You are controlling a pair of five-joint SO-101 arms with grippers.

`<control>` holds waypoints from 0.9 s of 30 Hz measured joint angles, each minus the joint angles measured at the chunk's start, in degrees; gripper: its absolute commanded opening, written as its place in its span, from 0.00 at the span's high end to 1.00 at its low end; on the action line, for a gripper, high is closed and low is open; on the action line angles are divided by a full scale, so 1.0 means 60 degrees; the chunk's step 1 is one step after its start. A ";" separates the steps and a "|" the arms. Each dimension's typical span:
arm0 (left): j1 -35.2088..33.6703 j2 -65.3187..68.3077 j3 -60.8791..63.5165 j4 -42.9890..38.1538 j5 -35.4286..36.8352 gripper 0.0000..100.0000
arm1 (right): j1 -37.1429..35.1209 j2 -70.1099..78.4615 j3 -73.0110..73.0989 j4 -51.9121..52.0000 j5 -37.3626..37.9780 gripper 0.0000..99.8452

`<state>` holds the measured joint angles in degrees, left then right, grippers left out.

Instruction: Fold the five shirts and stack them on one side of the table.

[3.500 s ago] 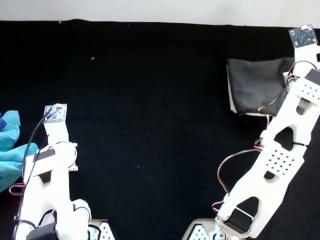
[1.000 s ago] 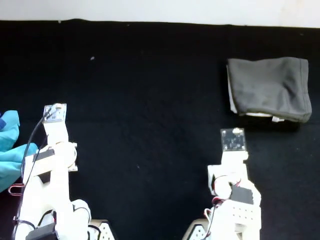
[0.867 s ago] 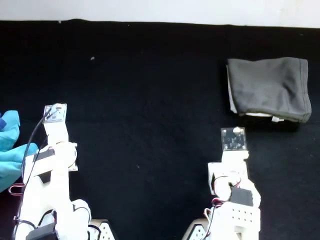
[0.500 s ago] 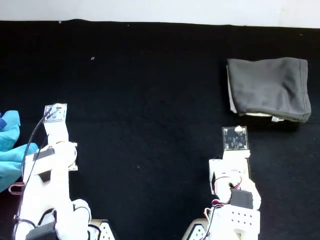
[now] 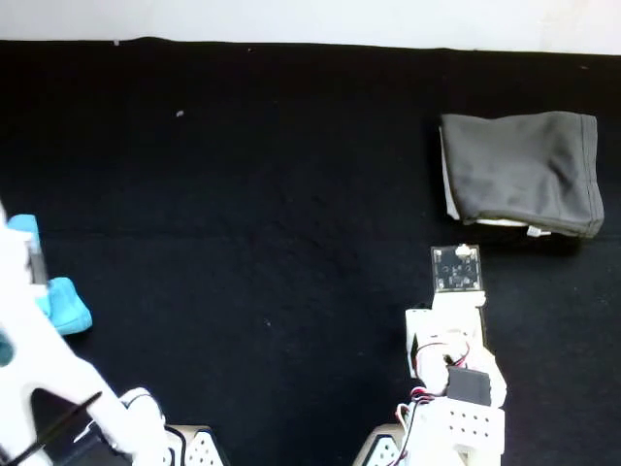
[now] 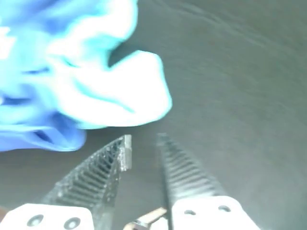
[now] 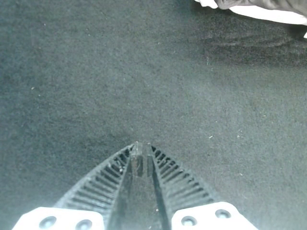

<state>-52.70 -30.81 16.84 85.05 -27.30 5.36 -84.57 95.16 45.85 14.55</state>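
Observation:
A folded dark grey shirt (image 5: 521,170) lies at the far right of the black table, on top of a white one whose edge peeks out beneath. Its near edge (image 7: 259,9) appears in the right wrist view. My right gripper (image 7: 141,145) is shut and empty, hovering over bare cloth in front of that stack; the right arm (image 5: 454,330) is folded back near the table's front. A crumpled turquoise shirt (image 5: 53,291) lies at the left edge, bright in the left wrist view (image 6: 91,81). My left gripper (image 6: 142,139) is open, just beside the turquoise shirt, holding nothing.
The black tablecloth (image 5: 272,194) covers the whole surface, with a white wall strip along the far edge. A blue garment (image 6: 33,136) lies under the turquoise one at the left edge. The left arm (image 5: 39,388) leans out over the left edge.
The left arm has swung out leftward toward the turquoise shirt in the last half second. The right arm, earlier stretched to the grey stack, has folded back and holds still.

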 measured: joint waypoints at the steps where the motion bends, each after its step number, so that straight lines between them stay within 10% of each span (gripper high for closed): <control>1: -0.0440 0.0000 -0.0059 -0.0132 -0.0293 0.74 | 0.0000 0.0000 0.0000 0.0000 0.0000 0.97; 12: -0.3604 0.3722 -0.0938 -0.2139 -0.1714 0.74 | 0.0000 0.0000 0.0000 0.0000 -0.0015 0.97; 27: -0.3722 0.7209 -0.2476 -0.1846 -0.1744 0.91 | 0.0000 0.0000 0.0000 0.0000 -0.0015 0.97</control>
<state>-75.03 12.44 1.98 73.98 -37.76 5.36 -84.57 95.16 45.85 14.46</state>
